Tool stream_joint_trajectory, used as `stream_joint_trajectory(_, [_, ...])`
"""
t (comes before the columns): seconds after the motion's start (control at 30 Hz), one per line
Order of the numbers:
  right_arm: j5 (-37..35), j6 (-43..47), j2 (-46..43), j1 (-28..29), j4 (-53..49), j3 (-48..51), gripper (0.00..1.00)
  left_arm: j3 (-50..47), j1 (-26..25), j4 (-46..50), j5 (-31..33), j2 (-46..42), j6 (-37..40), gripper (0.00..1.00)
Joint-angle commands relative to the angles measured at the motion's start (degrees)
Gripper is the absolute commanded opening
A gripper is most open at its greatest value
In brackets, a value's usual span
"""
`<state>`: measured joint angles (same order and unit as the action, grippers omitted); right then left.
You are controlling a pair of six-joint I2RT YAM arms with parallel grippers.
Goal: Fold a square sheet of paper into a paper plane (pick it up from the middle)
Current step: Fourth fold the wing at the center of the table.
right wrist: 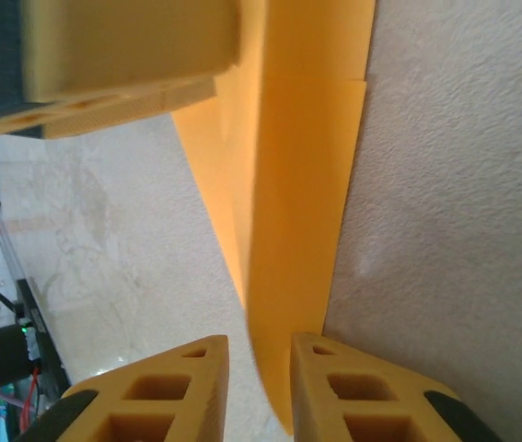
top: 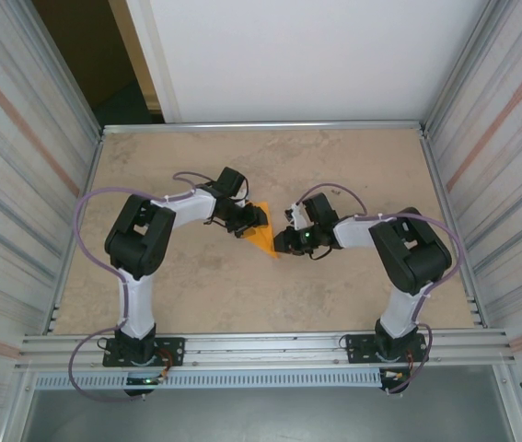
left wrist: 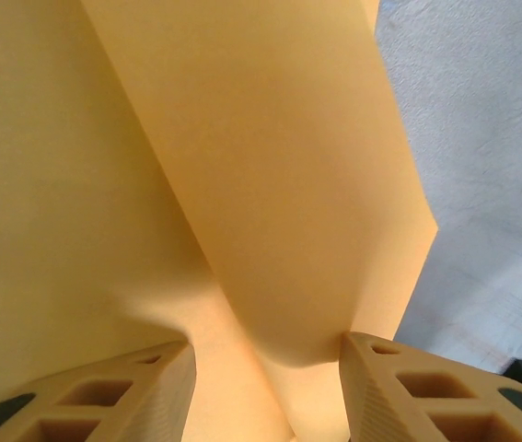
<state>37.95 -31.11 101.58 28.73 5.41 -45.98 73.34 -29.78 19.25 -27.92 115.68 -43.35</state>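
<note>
The orange sheet of paper (top: 265, 241) lies mid-table, folded into a narrow pointed wedge with its tip toward the near edge. My left gripper (top: 249, 221) is over its far end. In the left wrist view the paper (left wrist: 242, 138) spreads under the left gripper (left wrist: 268, 368), whose jaws stand wide apart around a raised fold that touches the right finger (left wrist: 399, 387). My right gripper (top: 284, 241) meets the wedge from the right. In the right wrist view a long paper flap (right wrist: 297, 184) runs into the narrow gap of the right gripper (right wrist: 261, 368), against one finger, with table showing beside it.
The tan table (top: 353, 166) is framed by metal rails, with corrugated walls close on both sides. A slotted rail (top: 270, 345) crosses the near edge by the arm bases. The left gripper's finger (right wrist: 122, 55) shows at the top of the right wrist view.
</note>
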Motion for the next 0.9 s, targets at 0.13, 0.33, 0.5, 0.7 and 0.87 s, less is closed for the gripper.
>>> stream_joint_trajectory(0.13, [-2.70, -0.86, -3.76, -1.30, -1.51, -0.73, 0.27, -3.20, -1.01, 10.57, 9.46, 7.21, 1.70, 0.46])
stream_joint_trajectory(0.33, [-1.24, -1.42, -0.41, -0.37, -1.28, -3.25, 0.28, -3.29, -1.15, 10.44, 9.71, 7.77, 0.81, 0.46])
stream_joint_trajectory(0.5, [-1.21, -0.76, 2.29, 0.20, -2.40, -5.47, 0.28, -2.33, -1.32, 11.91, 11.08, 9.36, 1.34, 0.46])
stream_joint_trajectory(0.7, [-0.19, 0.23, 4.84, 0.44, -3.40, -7.81, 0.26, -2.50, -1.45, 12.18, 11.25, 10.72, 0.90, 0.46])
stream_joint_trajectory(0.87, [1.27, 0.85, 6.61, 0.82, -3.79, -9.04, 0.25, -2.50, -1.58, 12.31, 11.23, 11.01, 0.56, 0.46])
